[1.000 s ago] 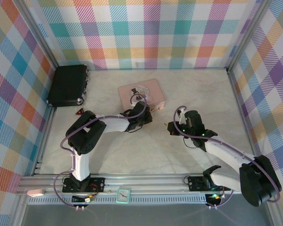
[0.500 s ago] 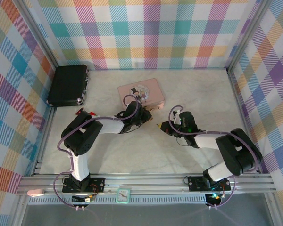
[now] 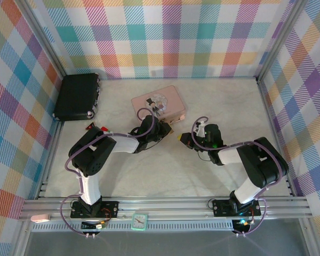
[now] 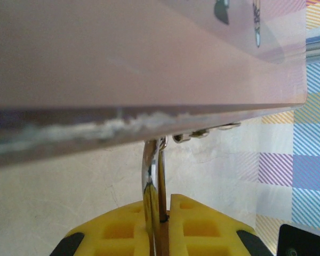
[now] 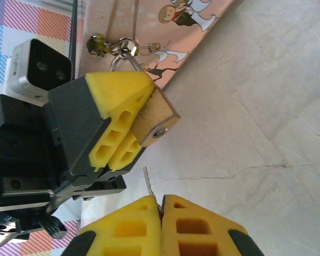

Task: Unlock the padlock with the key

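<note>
**Key point(image 5: 148, 184) held just short of the clamped padlock point(image 5: 157, 120)**

From above, the left gripper point(image 3: 166, 127) sits at the 5 o'clock corner of the pink tin point(image 3: 159, 102), near the middle of the table point(image 3: 229, 104). The right gripper point(image 3: 181, 137) is just beside it, at its 4 o'clock. A black case point(image 3: 77, 96) lies in the table's 10 o'clock corner.

On the left wrist camera, the yellow fingers point(image 4: 202, 226) are clenched on the padlock's silvery shackle point(image 4: 151, 176). The shackle rises toward 12 o'clock, close under the tin's side.

On the right wrist camera, the left gripper grasps the brass padlock by its body, with the keyhole end turned toward 5 o'clock. The right gripper is pinched tight on the key, whose thin blade sticks out toward 12 o'clock. The key's tip stands at the padlock's 6 o'clock, near it but not touching. The tin's cartoon-printed lid lies beyond, at 1 o'clock.
</note>
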### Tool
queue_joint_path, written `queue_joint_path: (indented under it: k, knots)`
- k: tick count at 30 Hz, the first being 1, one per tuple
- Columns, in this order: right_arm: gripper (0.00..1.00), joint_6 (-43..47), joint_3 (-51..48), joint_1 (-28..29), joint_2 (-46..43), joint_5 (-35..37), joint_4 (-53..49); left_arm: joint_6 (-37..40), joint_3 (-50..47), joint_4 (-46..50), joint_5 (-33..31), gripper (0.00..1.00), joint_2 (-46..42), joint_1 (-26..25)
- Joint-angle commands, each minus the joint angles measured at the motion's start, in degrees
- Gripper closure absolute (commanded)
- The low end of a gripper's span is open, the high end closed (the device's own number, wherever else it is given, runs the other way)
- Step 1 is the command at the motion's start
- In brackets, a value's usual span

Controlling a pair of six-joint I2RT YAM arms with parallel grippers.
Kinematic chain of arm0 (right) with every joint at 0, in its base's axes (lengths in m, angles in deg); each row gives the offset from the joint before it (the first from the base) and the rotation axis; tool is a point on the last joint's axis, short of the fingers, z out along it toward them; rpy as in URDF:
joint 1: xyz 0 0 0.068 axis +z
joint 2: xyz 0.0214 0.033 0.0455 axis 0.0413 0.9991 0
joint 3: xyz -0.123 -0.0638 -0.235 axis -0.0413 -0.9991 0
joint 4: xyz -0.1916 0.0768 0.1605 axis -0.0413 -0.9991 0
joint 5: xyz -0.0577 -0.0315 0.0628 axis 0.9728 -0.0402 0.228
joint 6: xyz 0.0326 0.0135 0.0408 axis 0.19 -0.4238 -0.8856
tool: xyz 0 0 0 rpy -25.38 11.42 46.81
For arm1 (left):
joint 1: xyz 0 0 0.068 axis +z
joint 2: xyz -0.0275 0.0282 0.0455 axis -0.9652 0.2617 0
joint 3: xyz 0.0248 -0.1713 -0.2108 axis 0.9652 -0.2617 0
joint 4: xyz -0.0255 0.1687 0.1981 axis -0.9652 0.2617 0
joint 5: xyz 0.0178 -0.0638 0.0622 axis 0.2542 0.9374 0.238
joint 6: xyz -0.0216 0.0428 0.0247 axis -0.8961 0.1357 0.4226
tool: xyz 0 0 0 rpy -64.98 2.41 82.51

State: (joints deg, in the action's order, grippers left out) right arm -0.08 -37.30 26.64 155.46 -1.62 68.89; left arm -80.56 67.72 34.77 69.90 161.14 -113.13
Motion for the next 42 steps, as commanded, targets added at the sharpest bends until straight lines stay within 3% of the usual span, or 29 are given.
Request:
queue_joint_path:
  k: [1,28,42]
  knots:
    - [1.0,-0.6,2.4,-0.3,1.7,-1.5,3.6,-3.1,-0.8,-5.3,3.1,1.0,-2.7,0.4]
    - [1.0,-4.3,5.5,-0.3,9.1,-4.2,10.8,-4.0,-1.3,-7.0,3.1,1.0,-2.3,0.3]
    - [1.0,-11.3,6.5,-1.8,13.7,-6.1,18.6,-5.4,-2.3,-9.3,4.9,1.0,-3.6,0.0]
